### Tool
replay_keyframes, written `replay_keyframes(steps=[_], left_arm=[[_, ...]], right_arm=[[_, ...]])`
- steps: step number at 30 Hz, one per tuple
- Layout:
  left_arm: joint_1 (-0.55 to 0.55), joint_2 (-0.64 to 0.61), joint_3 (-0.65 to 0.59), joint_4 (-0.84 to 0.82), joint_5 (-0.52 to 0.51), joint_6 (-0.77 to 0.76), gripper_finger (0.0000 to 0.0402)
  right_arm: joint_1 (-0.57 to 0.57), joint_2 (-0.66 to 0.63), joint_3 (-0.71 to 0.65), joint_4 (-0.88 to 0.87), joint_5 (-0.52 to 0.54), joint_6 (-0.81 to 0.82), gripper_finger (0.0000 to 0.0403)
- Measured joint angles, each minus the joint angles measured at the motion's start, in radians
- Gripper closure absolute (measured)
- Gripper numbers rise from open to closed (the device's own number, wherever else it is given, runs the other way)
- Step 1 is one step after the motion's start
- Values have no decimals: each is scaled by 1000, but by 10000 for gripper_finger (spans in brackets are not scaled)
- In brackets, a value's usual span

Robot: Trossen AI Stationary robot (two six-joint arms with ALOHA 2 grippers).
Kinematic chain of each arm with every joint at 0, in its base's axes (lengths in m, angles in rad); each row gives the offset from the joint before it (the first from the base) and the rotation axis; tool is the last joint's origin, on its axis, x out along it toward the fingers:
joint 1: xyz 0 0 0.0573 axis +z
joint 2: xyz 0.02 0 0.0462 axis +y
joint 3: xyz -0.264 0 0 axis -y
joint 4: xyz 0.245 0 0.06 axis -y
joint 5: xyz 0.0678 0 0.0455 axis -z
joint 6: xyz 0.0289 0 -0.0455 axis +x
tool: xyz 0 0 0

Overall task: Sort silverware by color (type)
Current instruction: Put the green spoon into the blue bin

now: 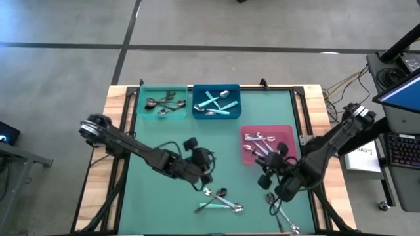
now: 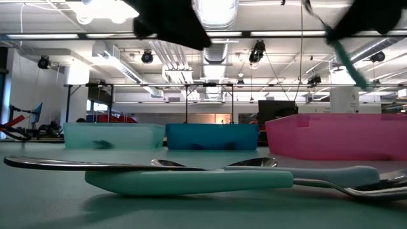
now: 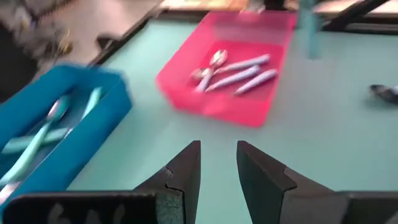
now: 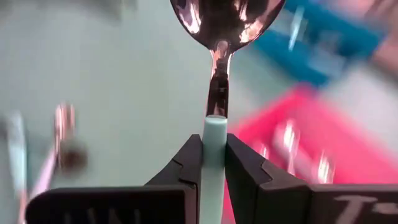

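Now the right gripper is pinching a turquoise-handled spoon by its handle, carrying it above the table near the right edge, just off the pink bin. The left gripper is hanging over the table's middle with its fingers slightly spread, holding nothing. Transport looks to be the step in hand. Next, the spoon likely needs carrying to the blue bin at the far edge, where matching turquoise spoons are lying, then releasing. More spoons are waiting near the front edge.

Pale turquoise rectangular plastic bin upper left of green mat, deep blue bin beside it, pink bin right of centre, laptop far right.
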Motion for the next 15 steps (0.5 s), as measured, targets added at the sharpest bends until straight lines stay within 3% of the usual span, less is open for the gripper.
replay_keyframes(steps=[3,7,12,15], left_arm=[[1,76,0,214,-1,128,314],[15,142,3,518,-41,311,314],[35,185,3,891,-61,513,314],[33,192,3,999,-57,581,314]], right_arm=[[-15,-39,1,105,170,-149,369],[-38,-69,1,261,289,-376,369],[-62,-71,1,438,332,-589,369],[-72,-61,1,515,330,-691,369]])
